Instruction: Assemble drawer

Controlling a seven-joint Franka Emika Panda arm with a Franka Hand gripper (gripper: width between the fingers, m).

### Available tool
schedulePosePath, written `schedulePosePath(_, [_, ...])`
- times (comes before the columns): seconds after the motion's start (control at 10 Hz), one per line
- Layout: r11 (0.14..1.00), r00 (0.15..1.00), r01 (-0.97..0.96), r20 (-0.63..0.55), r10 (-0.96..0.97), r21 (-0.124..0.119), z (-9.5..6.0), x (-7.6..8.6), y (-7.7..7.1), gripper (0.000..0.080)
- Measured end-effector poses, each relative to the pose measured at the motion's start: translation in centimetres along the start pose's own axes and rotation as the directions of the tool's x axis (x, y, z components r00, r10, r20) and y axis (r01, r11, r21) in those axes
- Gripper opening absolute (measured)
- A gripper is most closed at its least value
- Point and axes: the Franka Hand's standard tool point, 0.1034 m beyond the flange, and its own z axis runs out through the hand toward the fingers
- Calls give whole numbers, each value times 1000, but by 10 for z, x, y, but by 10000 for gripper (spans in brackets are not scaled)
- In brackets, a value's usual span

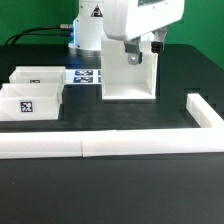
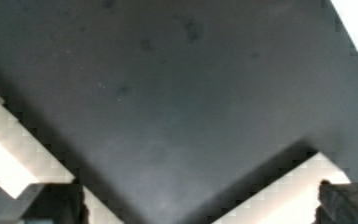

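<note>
The drawer's white casing [image 1: 128, 72] stands upright at the table's middle, its tall open side towards the exterior camera. Two small white trays with black-and-white tags lie at the exterior view's left, one behind [image 1: 35, 76] and one in front [image 1: 28, 104]. My gripper [image 1: 143, 50] hangs in front of the casing, at its upper right corner. In the wrist view the gripper [image 2: 197, 205] is open, with dark fingertips [image 2: 51, 205] far apart. White plastic [image 2: 247, 195] shows beside each finger and dark table between. Nothing is held.
A long low white L-shaped bar [image 1: 110, 146] runs along the front and turns back at the exterior view's right [image 1: 204, 112]. The marker board [image 1: 85, 75] lies flat behind the casing's left. The robot base [image 1: 88, 30] stands at the back.
</note>
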Motion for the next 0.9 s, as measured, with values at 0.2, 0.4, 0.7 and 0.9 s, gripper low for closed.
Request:
schedulePosePath(0.2, [978, 978, -206, -4, 206, -21, -14, -9, -29, 650])
schedulePosePath(0.4, [965, 965, -263, -6, 263, -14, -19, -15, -41, 650])
schedulePosePath(0.7, [965, 965, -262, -4, 262, -12, -17, -14, -41, 650])
schedulePosePath(0.9, [944, 944, -330, -2, 330, -14, -18, -16, -46, 650])
